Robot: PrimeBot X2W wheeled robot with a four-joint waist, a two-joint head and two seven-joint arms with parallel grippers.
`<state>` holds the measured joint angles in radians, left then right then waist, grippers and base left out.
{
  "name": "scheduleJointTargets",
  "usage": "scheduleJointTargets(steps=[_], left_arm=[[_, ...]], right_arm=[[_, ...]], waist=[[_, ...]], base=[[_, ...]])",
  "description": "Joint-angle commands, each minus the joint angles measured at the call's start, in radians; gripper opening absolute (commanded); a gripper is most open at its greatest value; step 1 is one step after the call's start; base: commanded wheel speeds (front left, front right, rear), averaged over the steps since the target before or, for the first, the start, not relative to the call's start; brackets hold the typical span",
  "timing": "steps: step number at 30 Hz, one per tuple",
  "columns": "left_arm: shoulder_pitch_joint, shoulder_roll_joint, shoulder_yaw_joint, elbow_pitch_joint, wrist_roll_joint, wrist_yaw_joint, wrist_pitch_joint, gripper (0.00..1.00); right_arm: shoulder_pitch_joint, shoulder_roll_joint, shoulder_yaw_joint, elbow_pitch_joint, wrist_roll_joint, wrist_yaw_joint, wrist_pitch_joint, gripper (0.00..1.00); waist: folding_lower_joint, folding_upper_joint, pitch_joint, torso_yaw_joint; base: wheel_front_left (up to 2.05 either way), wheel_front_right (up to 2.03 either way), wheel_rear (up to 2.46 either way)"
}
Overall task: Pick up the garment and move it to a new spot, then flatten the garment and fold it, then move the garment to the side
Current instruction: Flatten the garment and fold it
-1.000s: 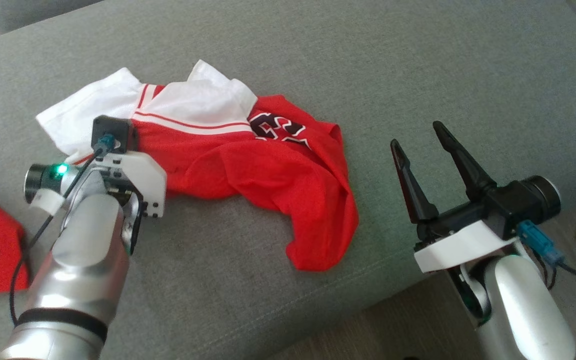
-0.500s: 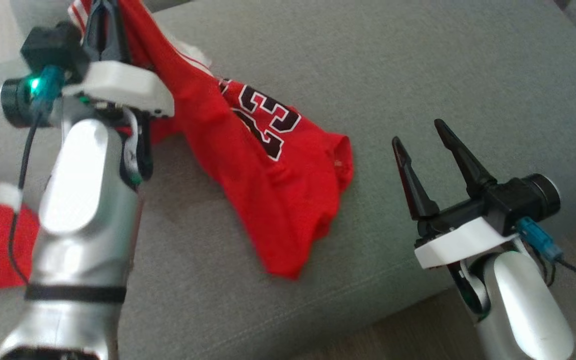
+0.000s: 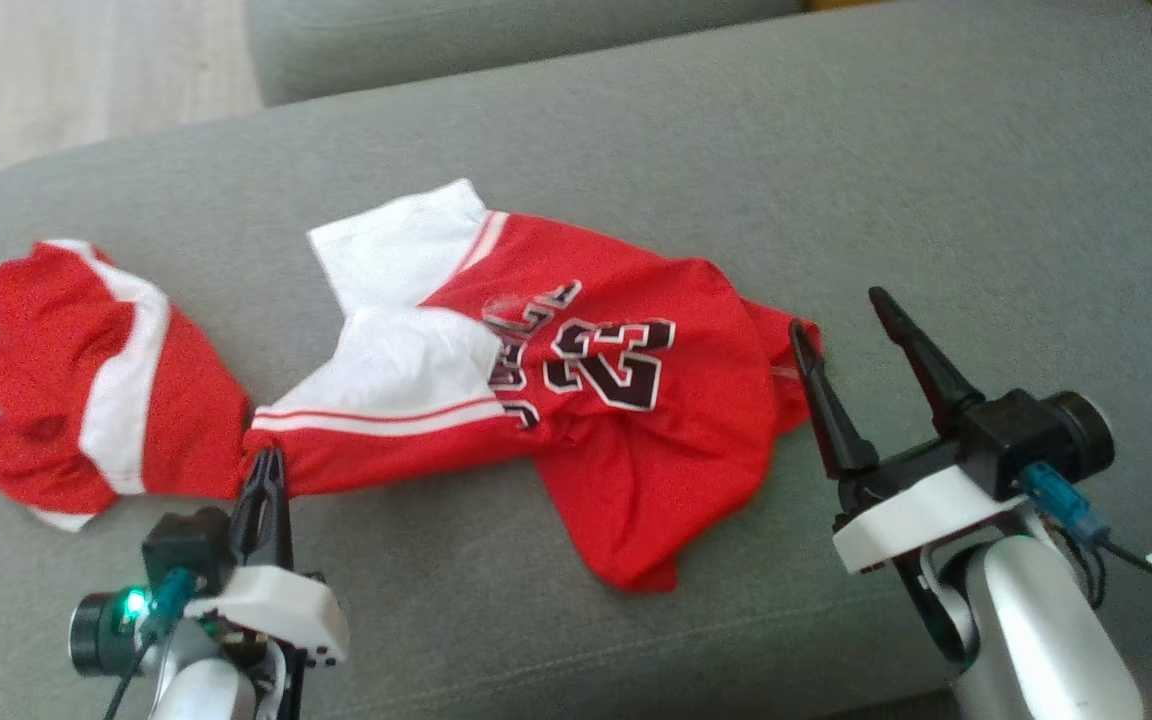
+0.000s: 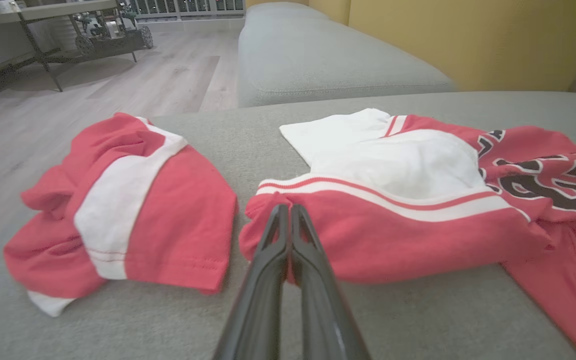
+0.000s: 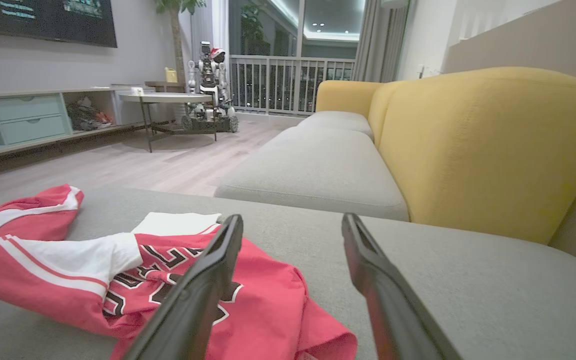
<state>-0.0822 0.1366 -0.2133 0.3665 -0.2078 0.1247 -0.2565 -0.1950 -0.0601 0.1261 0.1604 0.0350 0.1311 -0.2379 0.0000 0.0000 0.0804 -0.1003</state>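
Garment (image 3: 636, 400), a red jersey knit with white panels, thin red stripes and a dark, white-edged "23", lies rumpled across the middle of the grey cushion (image 3: 886, 180). Its long axis runs from 9 to 3 o'clock, and one loose flap droops toward 6. The left gripper (image 3: 266, 458) sits at its 8 o'clock corner, fingers together and pinched on the red hem there. The right gripper (image 3: 836, 310) stands at the 3 o'clock edge, fingers apart, the nearer one just beside the cloth. A second cloth (image 3: 86, 380), red with a white band, lies bunched at 9 o'clock, just beside the garment. The cushion's woven surface lies bare from 12 round to 3 o'clock. Its rounded front edge runs close below at 6, and pale wood floor (image 3: 86, 80) shows at 11.
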Motion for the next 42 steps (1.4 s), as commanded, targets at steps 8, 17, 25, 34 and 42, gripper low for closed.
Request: scheduleJointTargets(steps=[8,17,25,34,42], left_arm=[[0.003,0.003,-0.040,0.028,0.017,-0.022,0.064,0.86],[-0.057,-0.058,0.026,-0.108,-0.032,0.020,-0.004,1.00],[-0.029,-0.077,0.035,-0.263,0.016,-0.027,-0.005,1.00],[-0.067,-0.086,-0.053,-0.276,0.005,-0.049,-0.005,1.00],[-0.116,-0.086,-0.140,-0.276,-0.034,-0.009,-0.005,1.00]], right_arm=[[-0.008,0.010,0.031,0.002,-0.013,0.000,0.014,1.00],[-0.007,0.010,0.031,0.015,-0.017,0.000,0.018,1.00],[-0.069,0.010,0.071,0.023,0.004,0.000,0.029,1.00],[-0.319,-0.013,0.076,0.205,-0.015,0.000,0.114,1.00],[-0.550,-0.115,0.168,0.565,0.056,0.000,0.227,1.00]], waist=[[0.0000,0.0000,-0.053,0.057],[0.0000,0.0000,-0.068,0.064],[0.0000,0.0000,-0.010,0.105],[0.0000,0.0000,0.103,0.262],[0.0000,0.0000,0.177,0.367]], base=[[0.00,0.00,0.00],[0.00,0.00,0.00],[0.00,0.00,0.00],[0.00,0.00,0.00],[0.00,0.00,0.00]])
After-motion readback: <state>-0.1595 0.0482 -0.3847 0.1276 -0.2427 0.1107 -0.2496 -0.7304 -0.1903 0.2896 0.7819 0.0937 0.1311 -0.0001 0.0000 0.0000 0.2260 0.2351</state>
